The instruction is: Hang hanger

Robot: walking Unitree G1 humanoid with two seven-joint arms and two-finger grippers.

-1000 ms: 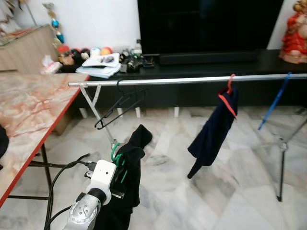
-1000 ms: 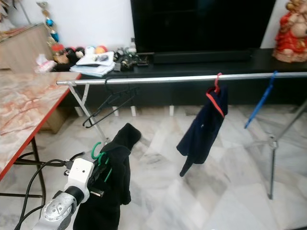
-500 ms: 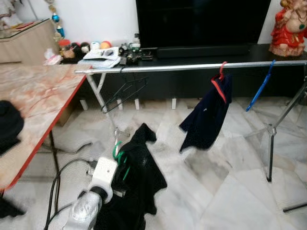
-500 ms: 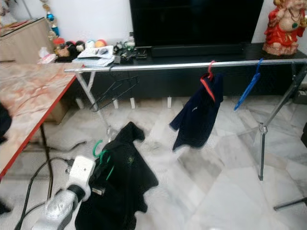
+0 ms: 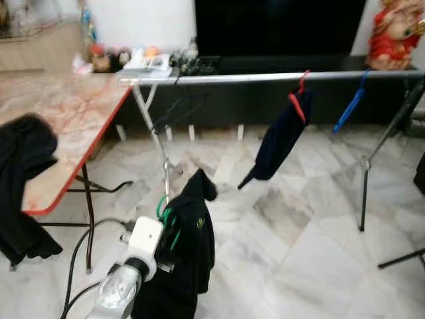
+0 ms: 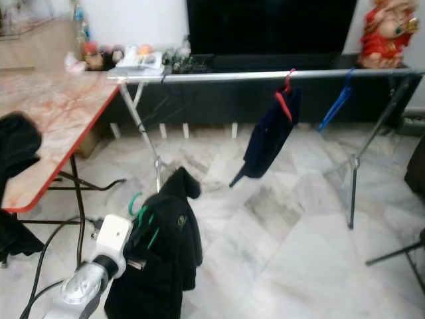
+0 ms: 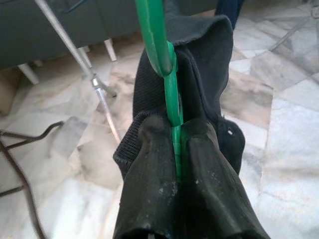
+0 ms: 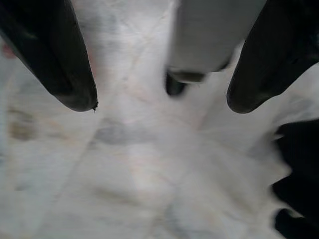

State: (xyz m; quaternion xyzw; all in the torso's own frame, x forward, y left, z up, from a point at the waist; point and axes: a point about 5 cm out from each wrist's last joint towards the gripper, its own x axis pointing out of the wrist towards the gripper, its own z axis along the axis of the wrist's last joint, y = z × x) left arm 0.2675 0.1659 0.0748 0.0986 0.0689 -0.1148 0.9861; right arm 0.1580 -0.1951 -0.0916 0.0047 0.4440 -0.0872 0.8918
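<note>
We hold the green hanger in our left gripper, its two black fingers pinched tight on the hanger's neck just below the hook; a black garment drapes from the hanger and hangs low in front of us, above the marble floor; the silver rail of the drying rack runs across the room ahead, well apart from the hanger; on the rail hang a dark blue garment on a red hanger, an empty blue hanger nearer the rail's right end, and an empty black hanger near its left end; a marble-topped table stands to our left, with a black cloth draped over its near edge; our right gripper points down at the floor with its fingers spread wide apart, holding nothing.
</note>
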